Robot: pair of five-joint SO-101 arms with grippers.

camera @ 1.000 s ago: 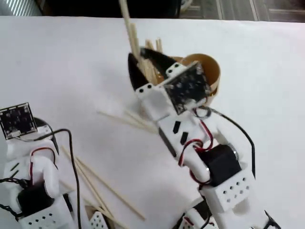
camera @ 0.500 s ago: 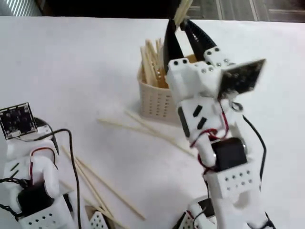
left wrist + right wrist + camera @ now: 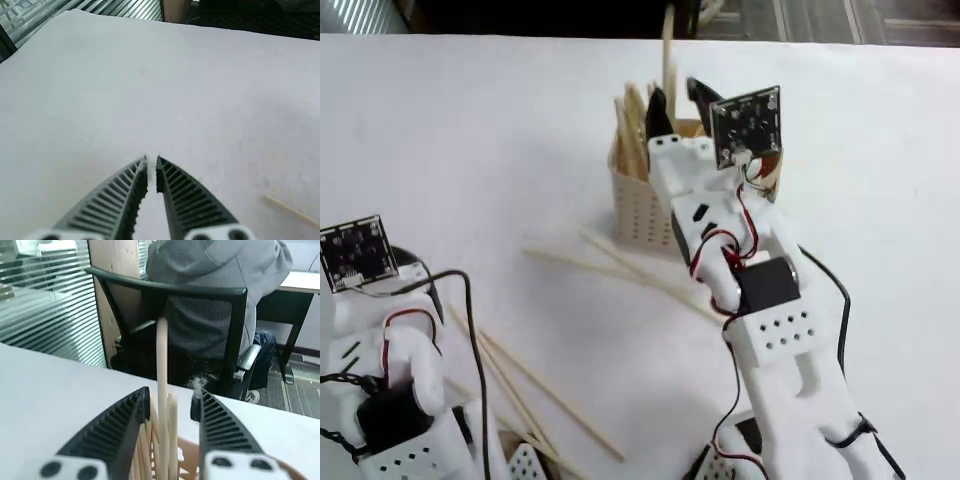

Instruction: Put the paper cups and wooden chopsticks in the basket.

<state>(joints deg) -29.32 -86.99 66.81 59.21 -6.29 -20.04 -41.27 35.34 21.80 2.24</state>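
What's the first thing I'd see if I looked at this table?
The right arm's pincer hangs open over the white basket, which bristles with upright chopsticks; one tall chopstick stands between its jaws. More loose chopsticks lie scattered on the table, nearer the arms' bases.

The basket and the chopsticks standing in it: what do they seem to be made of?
The basket looks like moulded plastic. It is cream and matte, and its walls are pierced by an even grid of small holes. The chopsticks look like bare wood, possibly bamboo. They are pale tan, thin and straight, with a dull surface and no visible lacquer. The grain is too fine to make out.
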